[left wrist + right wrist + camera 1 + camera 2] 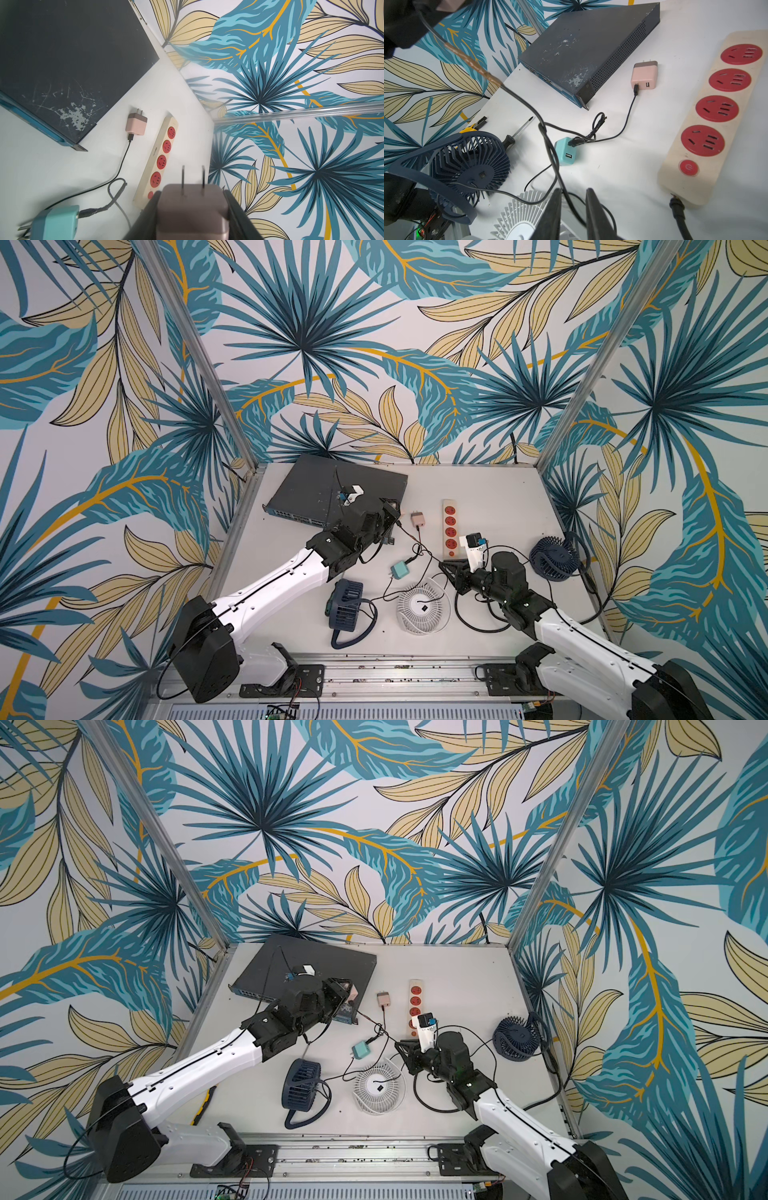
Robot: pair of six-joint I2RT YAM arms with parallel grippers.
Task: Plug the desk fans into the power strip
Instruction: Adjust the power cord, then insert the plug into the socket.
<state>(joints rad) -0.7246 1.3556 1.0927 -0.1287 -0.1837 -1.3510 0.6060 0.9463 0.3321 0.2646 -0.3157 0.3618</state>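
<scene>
Pink-brown plug adapter (191, 214) is clenched in my left hand (192, 196), prongs leading, ready for a socket. My right hand (574, 200) reaches for its black cable (529, 108), likely to manage slack. The power strip (716, 116) lies face-up on the tabletop (612, 178) near my right hand, with the visible sockets free.

Table (498, 497) holds power strip (451, 531), switch (316, 489), fans (422, 608)

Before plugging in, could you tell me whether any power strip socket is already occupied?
No, the four red sockets on the power strip are all empty.

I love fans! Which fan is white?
The middle fan, lying flat; the left fan and the right fan are dark blue.
</scene>
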